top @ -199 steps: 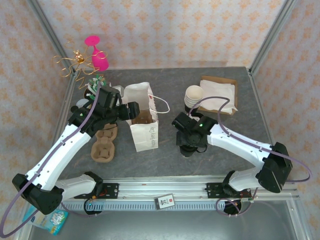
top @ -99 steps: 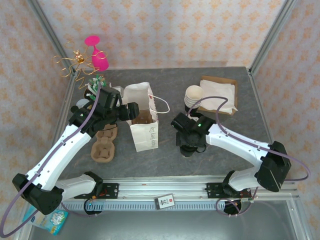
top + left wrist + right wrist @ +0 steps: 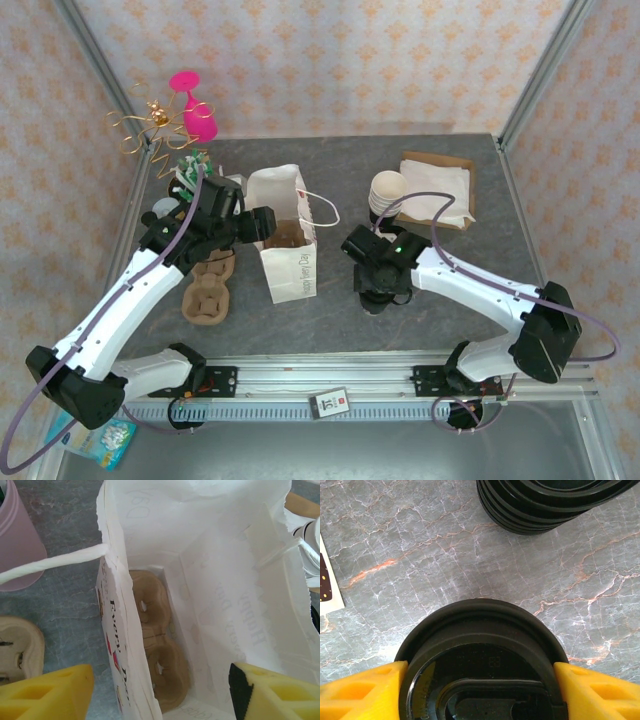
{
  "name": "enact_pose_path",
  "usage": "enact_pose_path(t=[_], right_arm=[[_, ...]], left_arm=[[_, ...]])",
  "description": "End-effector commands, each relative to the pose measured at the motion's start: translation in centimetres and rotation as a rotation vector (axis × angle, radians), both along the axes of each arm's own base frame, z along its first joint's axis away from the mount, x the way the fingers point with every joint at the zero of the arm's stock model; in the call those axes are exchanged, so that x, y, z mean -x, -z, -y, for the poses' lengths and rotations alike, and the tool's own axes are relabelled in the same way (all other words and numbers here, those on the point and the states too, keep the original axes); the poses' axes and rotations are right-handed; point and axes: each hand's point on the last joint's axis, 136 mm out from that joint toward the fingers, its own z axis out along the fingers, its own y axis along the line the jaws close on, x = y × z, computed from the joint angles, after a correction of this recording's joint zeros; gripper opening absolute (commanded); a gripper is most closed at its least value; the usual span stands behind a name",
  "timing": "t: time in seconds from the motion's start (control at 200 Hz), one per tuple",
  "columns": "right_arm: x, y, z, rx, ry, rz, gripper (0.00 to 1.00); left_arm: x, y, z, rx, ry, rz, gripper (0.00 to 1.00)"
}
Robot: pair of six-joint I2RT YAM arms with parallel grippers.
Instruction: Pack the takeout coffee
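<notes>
The takeout coffee (image 3: 480, 665) stands on the grey table, its round black lid seen from above in the right wrist view. My right gripper (image 3: 480, 686) is part open around it, each yellow finger at one side of the lid. From above, the right gripper (image 3: 378, 272) covers the cup. The white paper bag (image 3: 288, 262) stands open left of it, with a brown cup carrier (image 3: 156, 645) on its bottom. My left gripper (image 3: 161, 692) is open astride the bag's left wall (image 3: 114, 625), one finger outside and one inside. In the top view the left gripper (image 3: 262, 222) sits at the bag's mouth.
A stack of loose black lids (image 3: 545, 500) sits just beyond the coffee. Lidless cream cups (image 3: 385, 190) and a cardboard tray of napkins (image 3: 437, 188) stand at the back right. Spare brown carriers (image 3: 208, 290) lie left of the bag, near a pink cup (image 3: 15, 545).
Both grippers' jaws have narrowed. The right fingers have come in toward the lid. The right gripper stayed put; the left arm barely moved.
</notes>
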Motion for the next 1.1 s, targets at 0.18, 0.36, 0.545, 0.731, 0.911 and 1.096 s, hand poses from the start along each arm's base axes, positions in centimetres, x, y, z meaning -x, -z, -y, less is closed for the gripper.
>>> enact_pose_path(t=[0.18,0.36,0.545,0.731,0.911,1.096], right_arm=[[-0.1,-1.8,0.2,0.016,-0.03,0.025,0.65],[0.0,-3.0,0.0,0.004,-0.064,0.024,0.65],[0.3,-4.6,0.0,-0.01,-0.092,0.031,0.65],[0.7,-6.5,0.2,-0.028,-0.106,0.04,0.65],[0.8,-8.7,0.3,-0.053,-0.114,0.058,0.65],[0.8,-11.1,0.0,-0.09,-0.129,0.086,0.65]], left_arm=[[-1.0,0.3,-1.0,-0.043,-0.058,0.024,0.48],[-1.7,0.1,-1.4,-0.063,-0.082,0.038,0.31],[-2.5,-0.1,-1.6,-0.082,-0.101,0.064,0.15],[-3.8,-1.8,-1.6,-0.094,-0.103,0.129,0.04],[-4.7,-2.8,-1.4,-0.104,-0.098,0.165,0.0],[-5.5,-4.4,-1.6,-0.112,-0.108,0.223,0.0]])
